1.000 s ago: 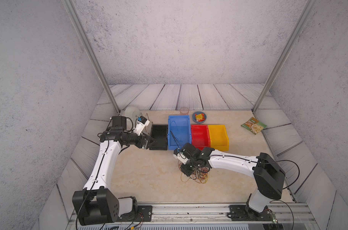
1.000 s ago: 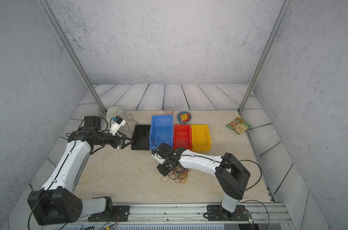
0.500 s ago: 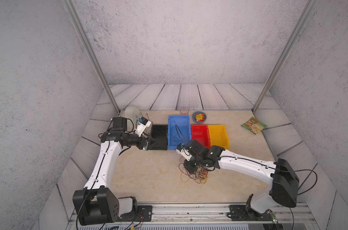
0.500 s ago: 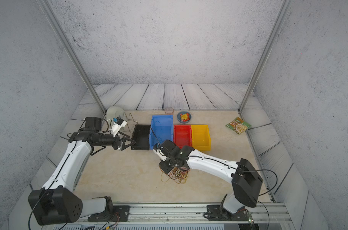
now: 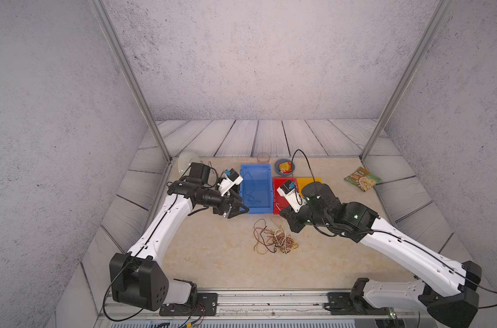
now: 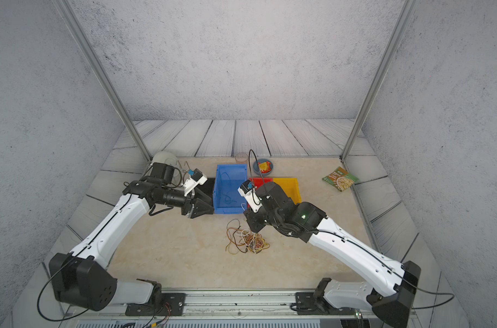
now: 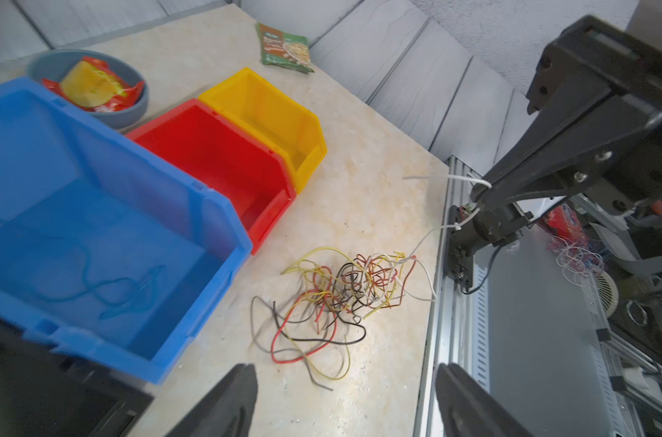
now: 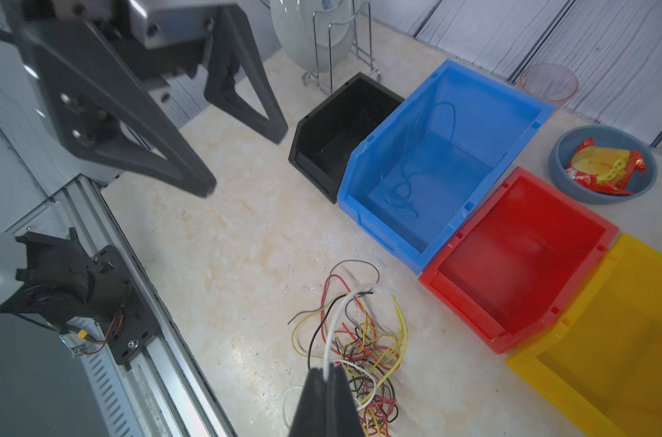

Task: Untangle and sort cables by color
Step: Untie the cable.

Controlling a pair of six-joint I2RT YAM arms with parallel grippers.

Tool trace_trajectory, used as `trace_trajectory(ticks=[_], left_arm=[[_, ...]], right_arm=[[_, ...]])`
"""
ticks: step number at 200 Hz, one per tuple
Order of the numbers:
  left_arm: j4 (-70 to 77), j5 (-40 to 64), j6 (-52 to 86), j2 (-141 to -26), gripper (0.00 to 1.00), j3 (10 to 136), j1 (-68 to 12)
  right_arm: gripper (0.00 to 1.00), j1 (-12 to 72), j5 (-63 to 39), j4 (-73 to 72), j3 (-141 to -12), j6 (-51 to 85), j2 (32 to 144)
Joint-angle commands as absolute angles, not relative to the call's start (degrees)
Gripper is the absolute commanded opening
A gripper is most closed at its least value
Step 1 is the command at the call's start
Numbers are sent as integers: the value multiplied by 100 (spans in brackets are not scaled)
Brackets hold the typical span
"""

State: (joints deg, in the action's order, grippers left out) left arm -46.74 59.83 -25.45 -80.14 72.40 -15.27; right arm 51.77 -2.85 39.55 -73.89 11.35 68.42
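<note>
I am untangling a white cable (image 8: 331, 333) pinched in the right gripper (image 8: 327, 378), left gripper (image 7: 344, 372) spread, needing a gentle tug free.

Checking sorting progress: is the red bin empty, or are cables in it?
Empty. In both wrist views the red bin shows a bare floor, nothing inside.

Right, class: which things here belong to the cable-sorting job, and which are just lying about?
Job: cable tangle, white cable in right pincer, blue cables, blue bin, red bin, yellow bin, black bin.
Lying about: bowl, snack packet, green food packet, plastic cup, plate.
</note>
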Motion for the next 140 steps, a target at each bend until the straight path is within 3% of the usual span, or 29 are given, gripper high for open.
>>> trace_trajectory(ticks=[1, 36, 87, 140], left_arm=[[-4368, 6526, -2371, -8211, 82, 7502, -1813], [-4009, 6722, -2182, -8551, 82, 7701, -2250], [-3798, 6970, -2119, -8976, 83, 7958, -2882], [-3482, 6877, -1918, -9124, 83, 8115, -2984]], right_arm=[[0, 5156, -5, 4253, -7800, 1136, 6612], [0, 5156, 308, 4460, -8305, 952, 6362], [0, 5156, 341, 3669, -8183, 629, 5597], [0, 5149, 529, 3397, -8756, 369, 5481]])
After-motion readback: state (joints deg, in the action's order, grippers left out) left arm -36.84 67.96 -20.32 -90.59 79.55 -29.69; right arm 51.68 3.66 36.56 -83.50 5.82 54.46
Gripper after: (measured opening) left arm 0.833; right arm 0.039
